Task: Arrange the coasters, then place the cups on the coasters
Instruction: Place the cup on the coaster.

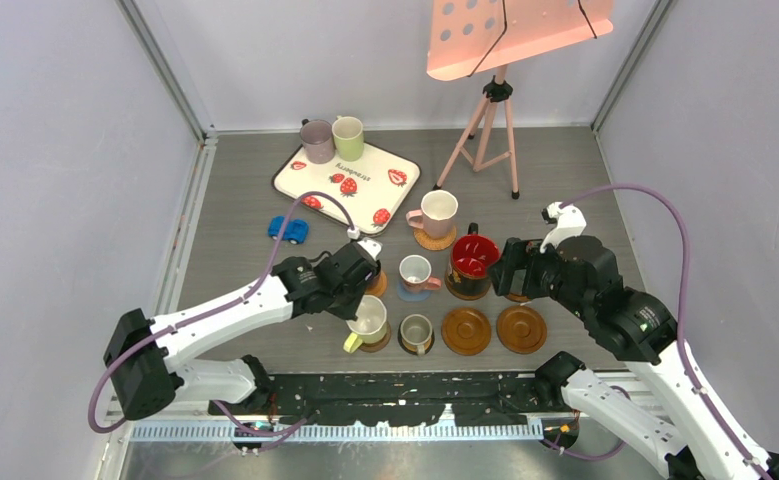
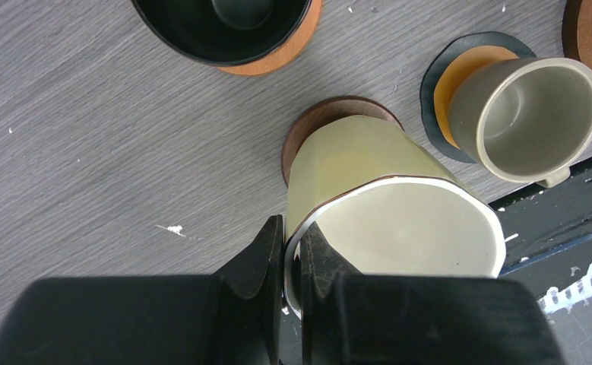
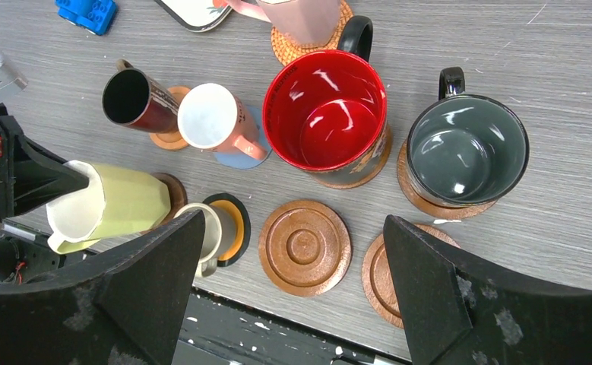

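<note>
left gripper [image 2: 291, 243]: we've got it pinched on the green cup [image 2: 353, 167] rim | cup: base on a dark coaster [image 2: 315, 118], just beside the grey cup [image 2: 524, 114] | right gripper [image 3: 292, 222]: wide open, holding nothing, above two bare brown coasters [image 3: 305, 247]

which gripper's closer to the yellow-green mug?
Left. Left gripper fingers pinch the rim of the yellow-green mug; right gripper hangs open off to the right, beside the red-inside mug.
</note>
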